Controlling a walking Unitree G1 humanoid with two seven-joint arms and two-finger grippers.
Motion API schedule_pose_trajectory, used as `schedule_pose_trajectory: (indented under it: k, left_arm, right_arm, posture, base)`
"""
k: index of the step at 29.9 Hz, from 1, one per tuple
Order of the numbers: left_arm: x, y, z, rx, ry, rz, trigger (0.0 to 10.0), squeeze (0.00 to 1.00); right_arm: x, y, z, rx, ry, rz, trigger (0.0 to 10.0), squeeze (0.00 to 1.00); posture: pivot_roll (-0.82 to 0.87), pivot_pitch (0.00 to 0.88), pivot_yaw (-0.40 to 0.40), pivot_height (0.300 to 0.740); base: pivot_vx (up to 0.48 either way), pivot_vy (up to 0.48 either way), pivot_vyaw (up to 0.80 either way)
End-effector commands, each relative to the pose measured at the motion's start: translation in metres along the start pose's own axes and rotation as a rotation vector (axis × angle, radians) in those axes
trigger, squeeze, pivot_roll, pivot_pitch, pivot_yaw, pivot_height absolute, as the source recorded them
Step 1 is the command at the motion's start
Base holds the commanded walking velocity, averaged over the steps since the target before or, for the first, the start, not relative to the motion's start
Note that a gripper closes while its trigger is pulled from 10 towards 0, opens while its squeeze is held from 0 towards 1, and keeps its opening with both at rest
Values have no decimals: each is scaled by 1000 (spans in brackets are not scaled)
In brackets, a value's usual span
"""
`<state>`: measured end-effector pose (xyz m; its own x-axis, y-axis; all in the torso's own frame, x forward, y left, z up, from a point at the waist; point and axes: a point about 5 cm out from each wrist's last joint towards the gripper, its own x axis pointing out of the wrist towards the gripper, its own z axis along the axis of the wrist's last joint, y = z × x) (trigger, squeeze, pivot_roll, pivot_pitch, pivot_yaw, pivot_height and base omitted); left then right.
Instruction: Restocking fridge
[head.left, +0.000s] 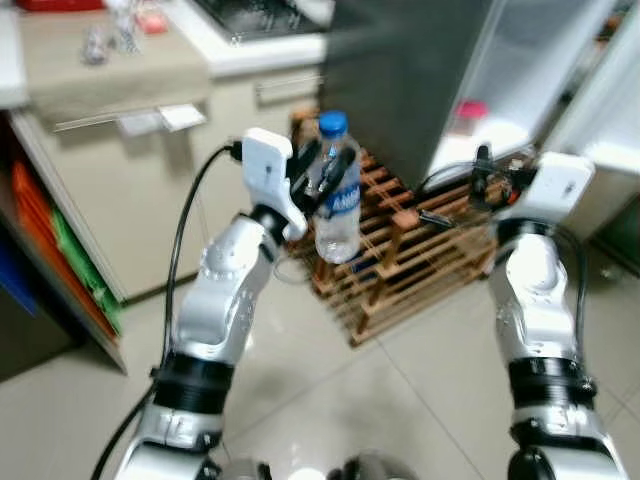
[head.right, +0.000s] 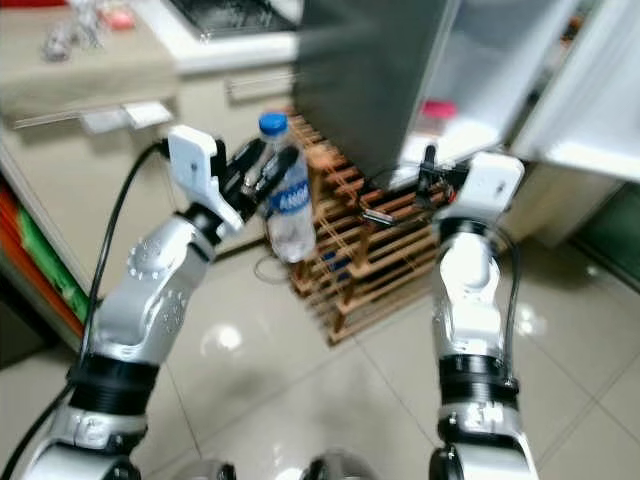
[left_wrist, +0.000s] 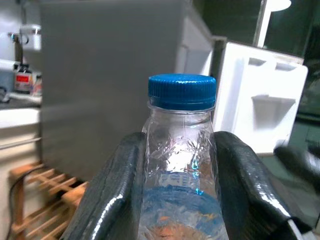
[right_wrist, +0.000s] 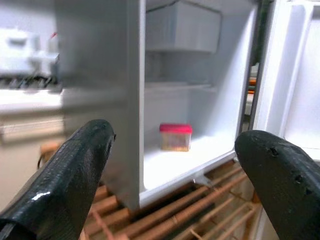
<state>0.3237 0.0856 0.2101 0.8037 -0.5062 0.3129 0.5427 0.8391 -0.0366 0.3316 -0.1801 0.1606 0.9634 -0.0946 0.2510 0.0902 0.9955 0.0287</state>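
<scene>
A clear water bottle (head.left: 337, 205) with a blue cap (left_wrist: 182, 91) and blue label is held upright, my left gripper (head.left: 326, 168) shut on its upper body, raised in front of the fridge's grey side. The fridge (right_wrist: 190, 125) stands open ahead, its white interior lit, with a small red-lidded container (right_wrist: 175, 136) on a shelf. My right gripper (head.left: 484, 172) is raised near the open fridge, its two black fingers (right_wrist: 75, 165) spread wide apart and holding nothing.
A wooden slatted rack (head.left: 400, 250) stands on the tiled floor below the fridge. A counter with cabinet doors (head.left: 140, 180) runs along the left, with orange and green items (head.left: 60, 250) on shelves beside it. The white fridge door (left_wrist: 260, 107) hangs open to the right.
</scene>
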Motion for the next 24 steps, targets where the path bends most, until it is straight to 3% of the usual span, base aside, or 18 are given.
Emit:
schedule_pose_trajectory:
  k: [1, 7, 9, 11, 16, 18, 21, 24]
  left_arm:
    - [4, -3, 2, 6, -21, 2, 10000, 0]
    - [-4, 10, -5, 41, 8, 112, 10000, 0]
    - [-15, 26, -13, 51, 60, 215, 10000, 0]
    - [-17, 29, -16, 53, 78, 238, 10000, 0]
    - [-21, 26, -23, 66, 92, 233, 10000, 0]
    - [-21, 23, -25, 33, 90, 227, 10000, 0]
    - [-20, 20, -26, 24, 79, 247, 10000, 0]
    - [-20, 17, -24, 68, 68, 242, 10000, 0]
  right_arm:
    - [-2, -2, 4, -19, -12, 19, 10000, 0]
    - [-17, -18, -3, -44, 23, -6, 10000, 0]
    - [-33, -32, -12, -54, 65, -46, 10000, 0]
    - [-38, -35, -15, -60, 75, -56, 10000, 0]
    - [-47, -37, -18, -75, 91, -57, 10000, 0]
    - [-45, -35, -14, -85, 69, -38, 10000, 0]
    - [-43, -29, -6, -123, 37, 8, 10000, 0]
    - [-43, -26, -7, -121, 40, 14, 10000, 0]
  posture:
    - [-70, 0, -43, 711]
    - [-86, 0, -54, 711]
    - [-78, 0, -43, 711]
    - [-78, 0, -40, 711]
    - [-99, 0, -33, 711]
    - [-106, 0, -34, 711]
    - [-111, 0, -34, 711]
    - [-108, 0, -31, 711]
  base:
    - [0, 0, -587]
    - [0, 0, -594]
    - [0, 0, -616]
    - [0, 0, -625]
    - [0, 0, -654]
    - [137, -120, -606]
    - [360, -313, 0]
    - [386, -281, 0]
